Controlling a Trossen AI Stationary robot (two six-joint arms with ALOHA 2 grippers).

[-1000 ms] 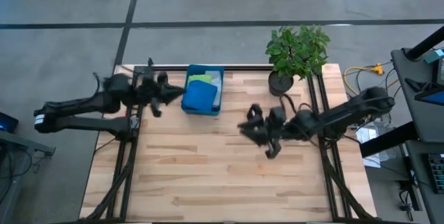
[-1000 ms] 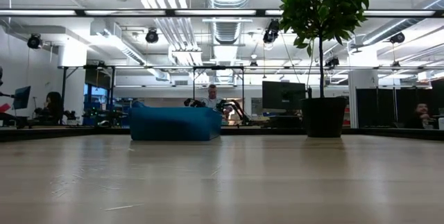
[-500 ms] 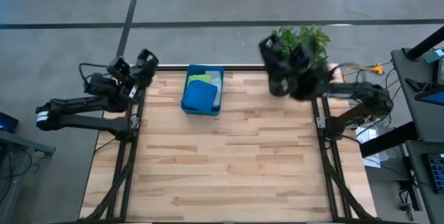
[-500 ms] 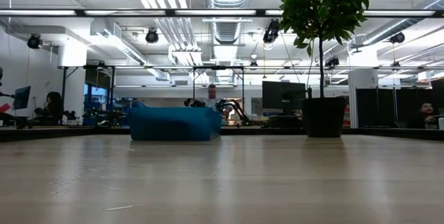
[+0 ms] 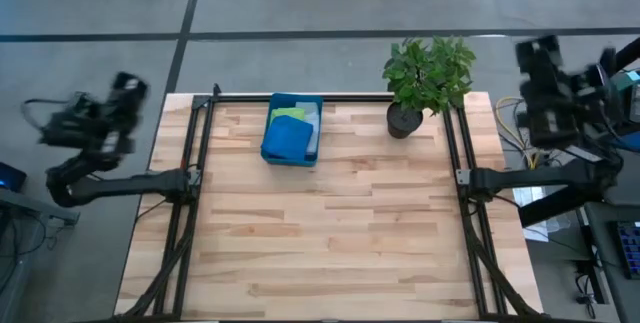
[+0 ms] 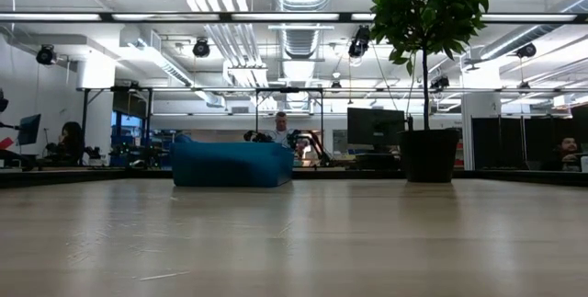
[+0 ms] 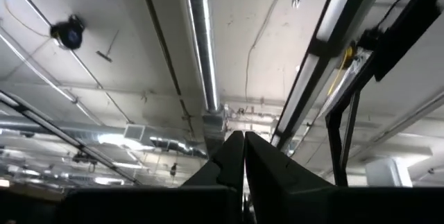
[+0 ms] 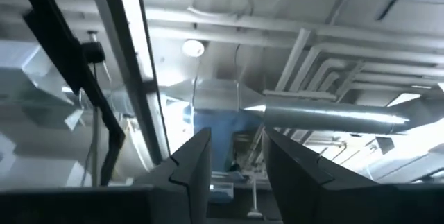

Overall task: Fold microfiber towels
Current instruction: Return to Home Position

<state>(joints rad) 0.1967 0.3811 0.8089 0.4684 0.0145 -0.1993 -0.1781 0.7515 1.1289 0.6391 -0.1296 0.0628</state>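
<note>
Pale wooden planks make up the table (image 5: 330, 233). Along its far edge stand a rigid blue bin (image 5: 296, 99) at about 11 o'clock, its long side running 12 to 6, and a leafy potted plant (image 5: 428, 71) at 1 o'clock. A soft, folded blue towel (image 5: 287, 141) lies on top in the bin, with a lime green towel (image 5: 290, 114) showing behind it. The left gripper (image 7: 238, 156) hangs off the table near 10 o'clock, fingers pressed together. The right gripper (image 8: 236, 172), out past 2 o'clock, has its fingers spread
</note>
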